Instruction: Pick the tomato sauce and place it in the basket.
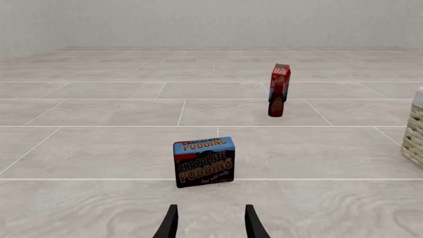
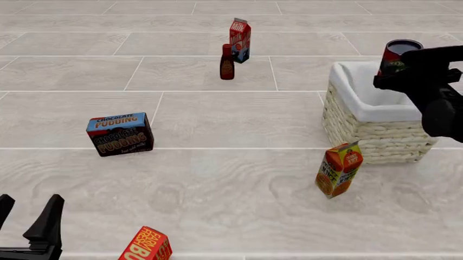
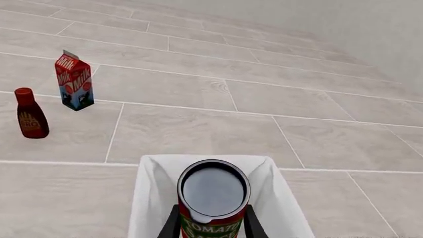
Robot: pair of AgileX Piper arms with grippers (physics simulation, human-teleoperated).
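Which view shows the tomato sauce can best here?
The right wrist view: the tomato sauce fills the foreground, its grey top and label visible between the right gripper fingers. The front view shows it small and partly hidden above the basket. The left wrist view misses it.

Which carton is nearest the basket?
The orange juice carton, tilted just in front of the basket; the milk carton stands far back beside the brown bottle.

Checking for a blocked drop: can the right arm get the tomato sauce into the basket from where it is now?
Probably yes. The right end effector holds the tomato sauce above the basket, whose white-lined inside looks empty, with nothing between can and opening.
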